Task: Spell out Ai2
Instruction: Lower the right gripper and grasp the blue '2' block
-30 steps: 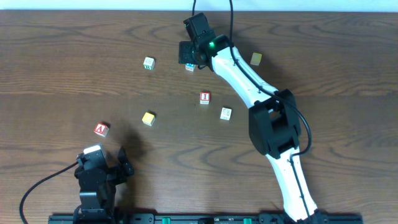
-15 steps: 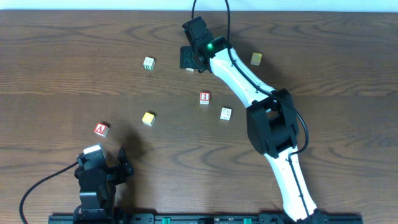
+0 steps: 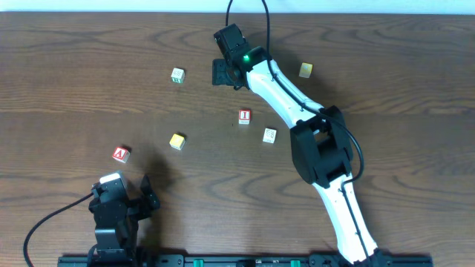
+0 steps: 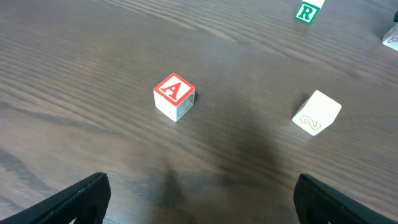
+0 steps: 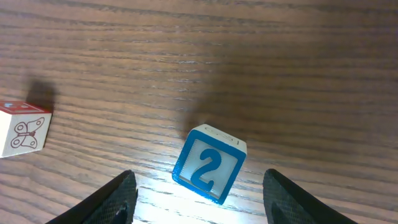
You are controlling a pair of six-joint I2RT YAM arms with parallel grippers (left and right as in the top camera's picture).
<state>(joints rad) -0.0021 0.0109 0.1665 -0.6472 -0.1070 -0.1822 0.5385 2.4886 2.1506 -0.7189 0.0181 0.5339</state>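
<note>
Blue-faced wooden cube with a blue "2" (image 5: 209, 165) sits flat on the dark brown wood-grain table (image 3: 386, 89), far centre, twisted a little against the finger line; white rim along its top edge. Right gripper (image 5: 198, 182) hangs directly over it, fingers spread wide to either side of the cube with table visible on both sides, nothing touched. In the overhead view the gripper covers the cube. Red-faced cube lettered "A" (image 4: 175, 96) lies near left, just ahead of the left gripper (image 4: 205, 190), whose fingers are also wide apart and holding nothing. Red-faced cube lettered "I" (image 3: 244, 116) is mid-table, a small white cube (image 3: 269, 135) near it on the right. Neighbours of the "2" cube: a white cube with a butterfly drawing (image 5: 23, 129) well off to one side, bare wood around the rest. Other strays are the yellow cube (image 3: 177, 141), white cube with green "R" (image 3: 177, 75) and yellow-green cube (image 3: 306, 70), all well apart.
</note>
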